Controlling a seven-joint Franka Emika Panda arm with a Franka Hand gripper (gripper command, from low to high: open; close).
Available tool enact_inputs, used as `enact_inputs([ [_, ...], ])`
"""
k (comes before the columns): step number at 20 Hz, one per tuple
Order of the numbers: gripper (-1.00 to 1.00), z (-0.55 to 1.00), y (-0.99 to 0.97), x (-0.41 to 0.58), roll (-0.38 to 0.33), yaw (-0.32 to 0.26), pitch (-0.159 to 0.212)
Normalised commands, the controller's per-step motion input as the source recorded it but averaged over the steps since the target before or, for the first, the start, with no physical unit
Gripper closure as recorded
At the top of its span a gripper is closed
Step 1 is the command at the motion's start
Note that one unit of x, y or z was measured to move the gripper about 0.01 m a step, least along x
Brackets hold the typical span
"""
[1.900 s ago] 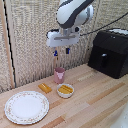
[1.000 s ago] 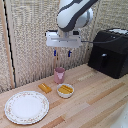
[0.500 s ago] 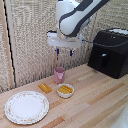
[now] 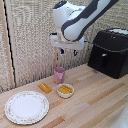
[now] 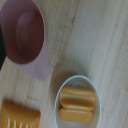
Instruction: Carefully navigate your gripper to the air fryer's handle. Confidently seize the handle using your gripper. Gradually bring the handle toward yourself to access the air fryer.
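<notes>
Handle (image 4: pixel 103 61) juts from the air fryer (image 4: pixel 111 52) at the exterior view's right, well apart from the gripper (image 4: pixel 68 50), empty and fully open above the pink cup (image 4: pixel 59 75); approach should align squarely.

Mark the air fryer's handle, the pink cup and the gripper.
handle (image 4: pixel 103 61): exterior view, middle of the black vertical bar on the air fryer's front.
pink cup (image 4: pixel 59 75): exterior view, its side wall.
gripper (image 4: pixel 69 51): exterior view, midway between the two dark fingertips.
</notes>
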Motion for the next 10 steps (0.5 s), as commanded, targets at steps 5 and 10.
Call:
enact_inputs([
  [5, -1.00, 0.00, 0.00, -0.135, -0.375, -0.019, -0.159],
  [10, -1.00, -0.02, -0.01, -0.226, -0.375, 0.000, -0.138],
])
